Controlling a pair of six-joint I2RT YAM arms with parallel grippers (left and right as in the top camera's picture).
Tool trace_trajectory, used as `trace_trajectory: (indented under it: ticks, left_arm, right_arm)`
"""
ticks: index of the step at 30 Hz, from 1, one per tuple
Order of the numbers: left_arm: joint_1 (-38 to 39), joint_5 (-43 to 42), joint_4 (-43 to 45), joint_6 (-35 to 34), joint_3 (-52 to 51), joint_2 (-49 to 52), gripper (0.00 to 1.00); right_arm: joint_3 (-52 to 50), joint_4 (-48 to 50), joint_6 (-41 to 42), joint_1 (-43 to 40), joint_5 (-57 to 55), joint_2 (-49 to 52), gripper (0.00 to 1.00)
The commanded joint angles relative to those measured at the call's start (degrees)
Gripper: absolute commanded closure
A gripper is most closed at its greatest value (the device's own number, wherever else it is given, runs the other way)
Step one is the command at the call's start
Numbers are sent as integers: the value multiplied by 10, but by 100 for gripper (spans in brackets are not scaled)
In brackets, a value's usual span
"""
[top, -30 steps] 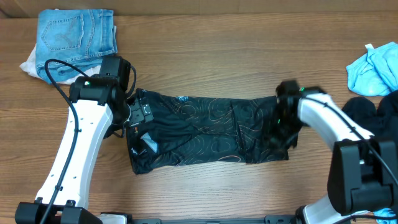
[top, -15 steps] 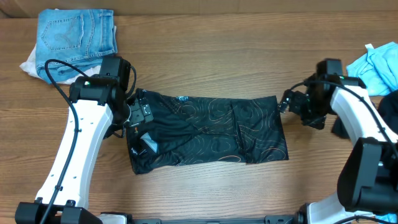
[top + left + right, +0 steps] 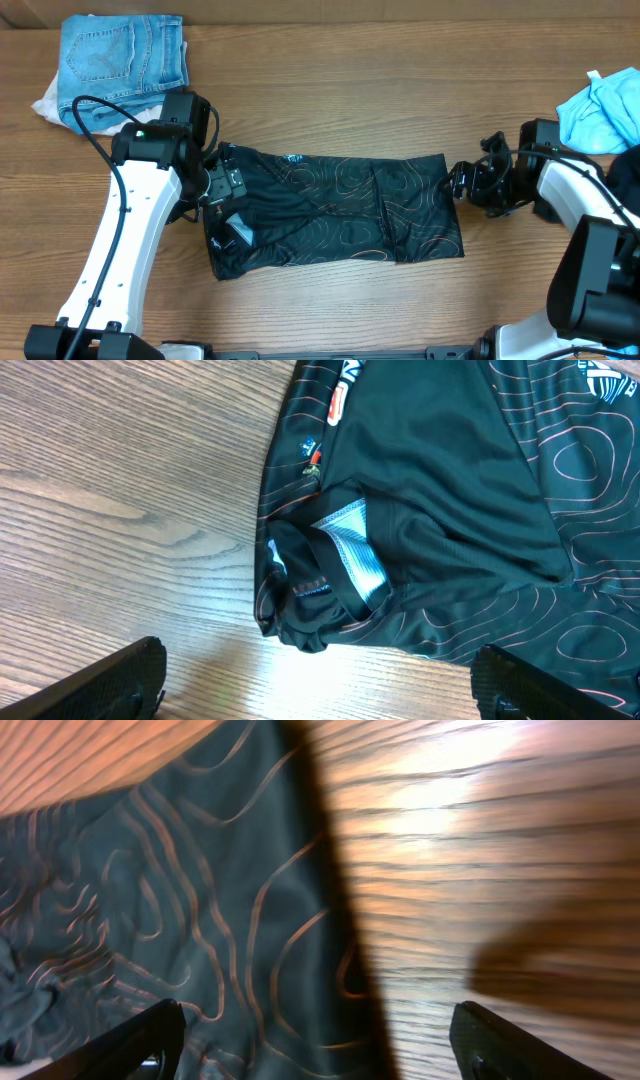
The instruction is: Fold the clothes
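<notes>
One black jersey (image 3: 335,215) on table (image 3: 350,100), left gripper (image 3: 315,657) agape, right gripper (image 3: 315,1017) agape

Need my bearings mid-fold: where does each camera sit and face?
Overhead: fixed above, facing down on the wooden table and black jersey with thin tan contour lines; left arm and right arm show, left end effector at its left end, right end effector off its right edge.
Left wrist: on the left arm, facing down at the jersey's bunched end; black fingertips in the bottom corners.
Right wrist: on the right arm, facing down at the jersey's edge and bare wood; fingertips likewise.
Shared: all see the jersey.
</notes>
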State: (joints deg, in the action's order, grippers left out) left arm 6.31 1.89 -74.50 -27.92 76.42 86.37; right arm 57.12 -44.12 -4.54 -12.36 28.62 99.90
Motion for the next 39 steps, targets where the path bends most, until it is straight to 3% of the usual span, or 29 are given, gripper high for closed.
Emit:
trace_trajectory:
  ticks: [1,10,14,16,18,22,27,39]
  left_arm:
    - [2,-4,0,14,1,0,0]
    - [2,-5,2,13,1,0,0]
    - [2,-4,2,14,1,0,0]
    - [2,-4,2,14,1,0,0]
    - [2,-4,4,13,1,0,0]
    - [2,-5,6,13,1,0,0]
    - [2,-5,4,14,1,0,0]
    - [2,-4,-2,14,1,0,0]
  right_arm:
    - [-21,12,-39,-3,43,-6,11]
    - [-28,27,-39,-2,92,61,9]
    - [-28,14,-38,-2,106,82,16]
    - [-28,3,-29,-2,112,83,27]
    - [-28,-9,-28,-2,114,83,52]
    - [-28,-18,-28,-2,113,83,78]
    - [-26,-3,3,-6,93,82,96]
    - [89,-89,61,-58,-20,81,96]
